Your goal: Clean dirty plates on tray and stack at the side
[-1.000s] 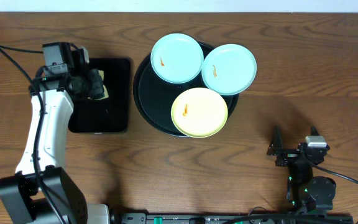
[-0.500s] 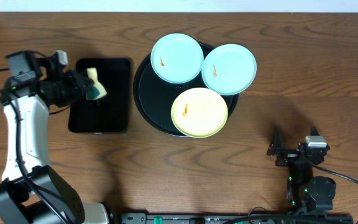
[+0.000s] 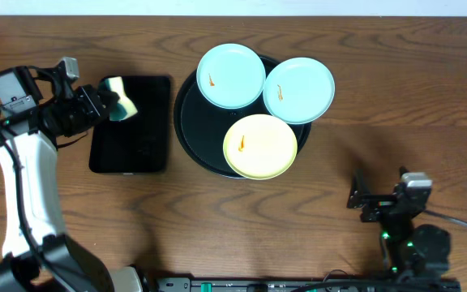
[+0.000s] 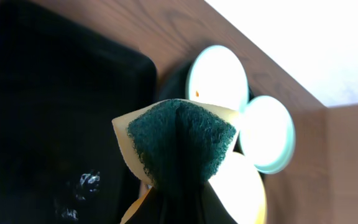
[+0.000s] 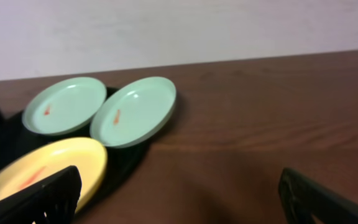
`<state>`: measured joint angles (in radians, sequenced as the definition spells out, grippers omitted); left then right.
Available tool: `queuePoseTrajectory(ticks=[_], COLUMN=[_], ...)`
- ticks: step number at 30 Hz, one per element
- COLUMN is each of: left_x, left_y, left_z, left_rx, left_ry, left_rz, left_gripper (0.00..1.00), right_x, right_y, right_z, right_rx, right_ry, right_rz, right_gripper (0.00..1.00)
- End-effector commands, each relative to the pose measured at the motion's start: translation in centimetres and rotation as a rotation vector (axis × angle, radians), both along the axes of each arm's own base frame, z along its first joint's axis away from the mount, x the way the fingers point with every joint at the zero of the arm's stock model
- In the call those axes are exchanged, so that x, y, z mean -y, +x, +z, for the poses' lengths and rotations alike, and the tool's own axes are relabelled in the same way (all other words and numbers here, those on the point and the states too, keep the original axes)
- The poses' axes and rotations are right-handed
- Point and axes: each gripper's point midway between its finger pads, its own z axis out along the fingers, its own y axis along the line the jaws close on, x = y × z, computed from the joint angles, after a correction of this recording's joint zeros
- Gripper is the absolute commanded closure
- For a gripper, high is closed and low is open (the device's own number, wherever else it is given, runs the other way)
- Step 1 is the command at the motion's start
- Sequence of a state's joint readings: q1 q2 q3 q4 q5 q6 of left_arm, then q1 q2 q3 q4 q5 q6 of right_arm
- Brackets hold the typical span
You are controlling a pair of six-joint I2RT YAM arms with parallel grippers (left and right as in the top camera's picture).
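Three plates lie on the round black tray [image 3: 186, 122]: a turquoise plate [image 3: 230, 75] at the back left, a turquoise plate [image 3: 299, 89] at the back right, and a yellow plate [image 3: 259, 146] in front. Each has a small orange smear. My left gripper [image 3: 112, 107] is shut on a yellow and green sponge [image 3: 121, 109], held above the top left of the rectangular tray. The sponge is in the middle of the left wrist view [image 4: 178, 140]. My right gripper [image 3: 362, 199] is open and empty near the table's front right. Its view shows the plates [image 5: 133, 110].
A smaller rectangular black tray [image 3: 132, 142] lies left of the round tray, with wet marks on it in the left wrist view [image 4: 82, 183]. Bare wooden table [image 3: 412, 105] lies right of the round tray.
My left arm has swung back to the left and lifted the sponge off the rectangular tray. The right gripper has shifted slightly. The plates have not moved.
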<state>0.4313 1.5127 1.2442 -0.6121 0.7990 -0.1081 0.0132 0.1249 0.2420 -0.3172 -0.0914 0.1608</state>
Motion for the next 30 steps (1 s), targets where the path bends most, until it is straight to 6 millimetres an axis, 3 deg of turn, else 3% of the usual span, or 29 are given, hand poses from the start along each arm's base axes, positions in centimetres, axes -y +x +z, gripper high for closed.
queuePoseTrajectory(ticks=[1,5,9,13,14,17,20,23,25,26,27,28,30], left_x=[-1.8,-1.9,-1.9,-0.6,-0.3,0.9,2.1,2.8,2.3,1.9,1.3,0.9,1.1], left_y=[0.1,-0.3,-1.1,-0.9,-0.9,-0.8,-0.6,-0.2,-0.1,0.0,0.0,0.0,0.1], left_z=[2.0,1.2,-0.6,-0.8,-0.8,-1.4,-1.9,-2.5,-3.0,-3.1,-3.3,-3.5,-4.0], left_rx=[0.036,-0.018,-0.107,-0.107,-0.107,-0.1,-0.107,-0.112,-0.128,-0.136,-0.146,-0.152,-0.168], left_ry=[0.152,0.23,0.334,0.355,0.355,0.383,0.383,0.386,0.415,0.433,0.46,0.476,0.464], left_rz=[0.08,0.11,0.121,0.081,0.073,0.007,-0.029,-0.052,-0.034,-0.021,-0.002,0.008,0.004], left_gripper=[0.92,0.92,0.92,0.92,0.92,0.92,0.92,0.92,0.92,0.92,0.92,0.92,0.92], right_x=[-0.4,-1.4,-1.4,-1.7,-2.2,-4.1,-3.9,-3.9,-4.2,-4.5,-4.6,-4.7,-4.6], right_y=[0.1,1.3,2.4,4.0,4.3,5.5,7.9,10.4,11.6,12.1,12.6,13.1,14.1], right_z=[5.0,6.5,5.3,4.7,4.6,4.5,4.1,2.4,0.9,0.3,-0.3,-0.7,-1.2], right_rx=[-0.016,-0.246,-0.536,-0.668,-0.675,-0.624,-0.589,-0.604,-0.618,-0.616,-0.613,-0.61,-0.595], right_ry=[0.032,0.051,0.063,0.048,0.034,-0.067,-0.101,-0.104,-0.128,-0.147,-0.164,-0.172,-0.182], right_rz=[0.023,0.072,0.065,0.094,0.139,0.334,0.338,0.342,0.38,0.414,0.437,0.449,0.445], right_gripper=[0.01,0.01,0.01,0.01,0.01,0.17,0.17,0.18,0.21,0.27,0.41,0.44,0.42])
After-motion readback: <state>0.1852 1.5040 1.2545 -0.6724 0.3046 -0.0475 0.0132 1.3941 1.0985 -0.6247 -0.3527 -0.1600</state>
